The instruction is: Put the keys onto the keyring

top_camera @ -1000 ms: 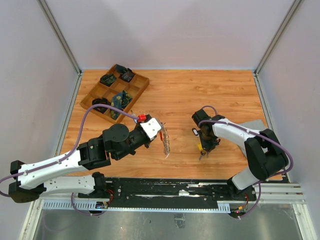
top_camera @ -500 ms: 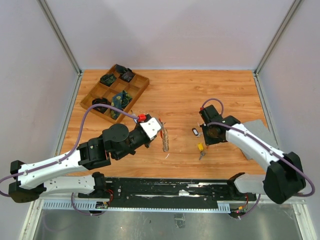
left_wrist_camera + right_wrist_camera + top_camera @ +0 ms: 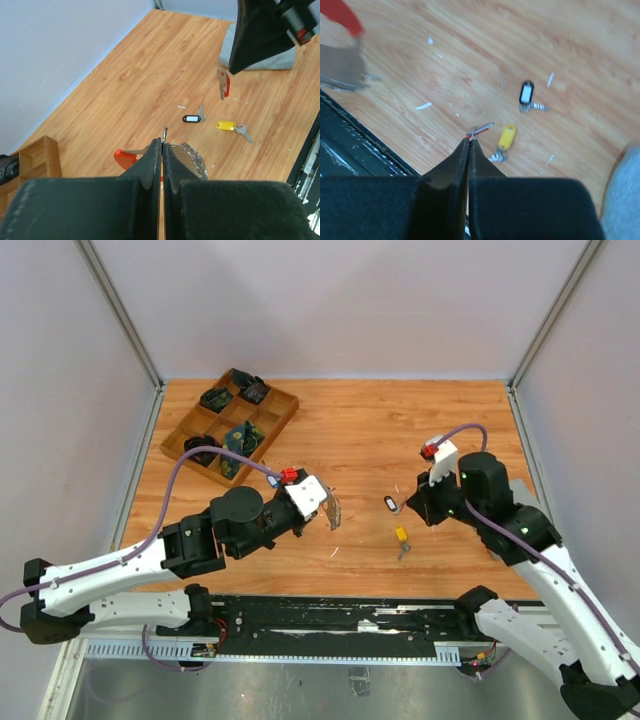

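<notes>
Metal and thin, the keys look light, stiff and slippery, so their plastic heads seem the surer place to pinch. The right claw (image 3: 469, 142) is clamped on the red key (image 3: 480, 130) above the worktop (image 3: 350, 430); which part it grips I cannot tell. The yellow key (image 3: 400, 534) and a black-tagged key (image 3: 390, 503) lie flat nearby. The left claw (image 3: 162, 150) is closed on the keyring (image 3: 194, 156), whose glittery strap probably flexes.
</notes>
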Controlling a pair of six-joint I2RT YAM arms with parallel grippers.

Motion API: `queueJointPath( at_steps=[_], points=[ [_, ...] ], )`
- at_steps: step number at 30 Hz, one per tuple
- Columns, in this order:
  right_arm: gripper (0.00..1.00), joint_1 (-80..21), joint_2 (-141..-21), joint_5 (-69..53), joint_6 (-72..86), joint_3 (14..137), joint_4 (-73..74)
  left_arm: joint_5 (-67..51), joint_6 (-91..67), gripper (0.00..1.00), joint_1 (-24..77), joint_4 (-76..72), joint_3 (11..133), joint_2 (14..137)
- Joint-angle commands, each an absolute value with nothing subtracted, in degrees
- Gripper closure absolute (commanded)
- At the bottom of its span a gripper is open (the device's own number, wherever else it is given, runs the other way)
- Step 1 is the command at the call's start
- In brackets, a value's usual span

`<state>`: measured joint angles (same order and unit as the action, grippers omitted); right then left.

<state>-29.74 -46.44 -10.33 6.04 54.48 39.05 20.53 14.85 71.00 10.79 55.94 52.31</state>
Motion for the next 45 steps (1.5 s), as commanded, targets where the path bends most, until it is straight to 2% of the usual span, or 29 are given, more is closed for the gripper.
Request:
queueJointPath(
  at_steps=[1,11,16,29,45],
  points=[
    [0.99,-30.1,-41.9,-21.5,-1.3,59.7,39.1,20.8,13.8,1.0,70.9,7.5,59.7,52.9],
    [0.99,-30.1,-37.7,-47.2,-2.5,63.3,30.1,16.9,16.7,0.99,71.0,6.0,61.9,51.4],
    [0.99,-30.1,-39.4,-55.3,-0.4,64.9,25.2,15.0,19.1,0.99,71.1,6.6,65.1,51.3],
    [0.99,-30.1,-45.9,-65.8,-1.2,72.8,25.3,19.7,29.5,1.0,78.1,7.3,69.6,53.3],
    [0.99,-30.4,-52.3,-65.8,-8.1,79.5,33.6,32.2,39.0,0.99,87.8,4.1,69.2,57.4]
  ],
)
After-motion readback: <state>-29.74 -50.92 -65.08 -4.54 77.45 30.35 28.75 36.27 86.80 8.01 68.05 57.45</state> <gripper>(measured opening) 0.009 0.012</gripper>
